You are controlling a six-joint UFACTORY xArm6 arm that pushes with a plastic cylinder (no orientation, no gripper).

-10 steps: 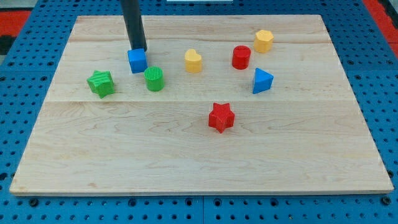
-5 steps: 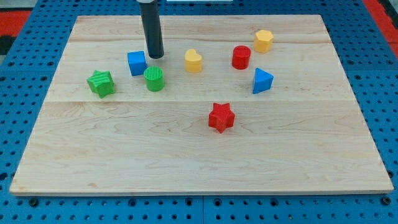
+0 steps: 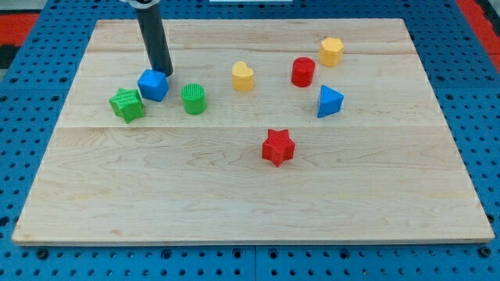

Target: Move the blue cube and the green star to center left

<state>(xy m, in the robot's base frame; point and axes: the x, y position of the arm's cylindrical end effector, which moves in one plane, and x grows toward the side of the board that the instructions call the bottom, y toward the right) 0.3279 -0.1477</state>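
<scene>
My rod (image 3: pixel 152 35) cut off by view's top edge; arm above it out of sight. My tip (image 3: pixel 162 73) sits right at blue cube (image 3: pixel 153 85), at its upper right; contact point itself too fine for me to confirm. Cube close beside green star (image 3: pixel 126 104); touching or thin gap, cannot tell. Table (image 3: pixel 250 195) fully in view; blue pegboard (image 3: pixel 484 117) around it runs off all edges.
</scene>
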